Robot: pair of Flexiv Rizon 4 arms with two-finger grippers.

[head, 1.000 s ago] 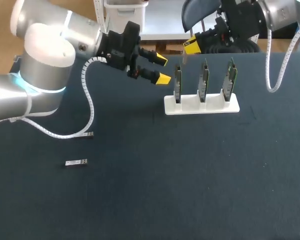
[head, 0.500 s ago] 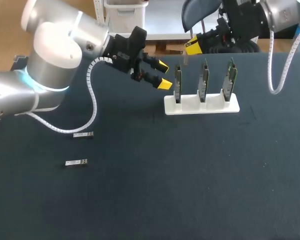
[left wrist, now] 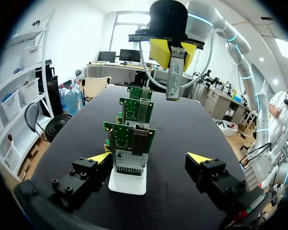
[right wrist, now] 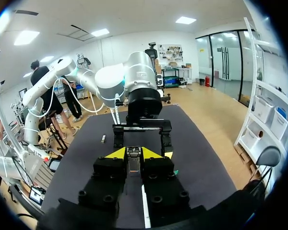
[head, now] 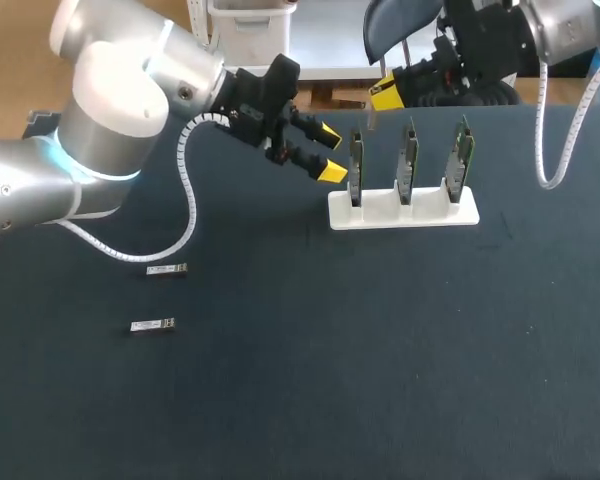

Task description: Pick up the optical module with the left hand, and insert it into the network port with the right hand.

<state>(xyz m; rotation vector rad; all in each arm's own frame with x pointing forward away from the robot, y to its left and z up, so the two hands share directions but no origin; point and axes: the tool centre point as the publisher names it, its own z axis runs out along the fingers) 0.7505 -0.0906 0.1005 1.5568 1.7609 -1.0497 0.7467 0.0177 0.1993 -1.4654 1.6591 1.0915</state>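
Right gripper: my right gripper (right wrist: 134,154) is clamped on a slim silver optical module (right wrist: 133,164), pinched between both yellow tips.
Optical module: in the left wrist view it hangs end-down from those tips, in the air above the far end of the row of boards; in the head view it is near the bench's far edge.
Left gripper: my left gripper (head: 329,151) hovers with its fingers spread wide, just beside the rack's left end.
Rack: a white plastic rack (head: 403,211) stands close to the bench's far edge and holds three green circuit boards upright in a row.
Nearest board: the green circuit board (left wrist: 129,136) closest to my left gripper sits straight ahead of its fingers and carries a grey metal port (left wrist: 142,142) on its face.
Spare modules: two small silver modules (head: 166,269) (head: 152,325) lie flat toward the bench's left edge, one nearer me than the other, well apart from the rack.
Bench: a dark cloth-covered bench (head: 380,360) carries it all.
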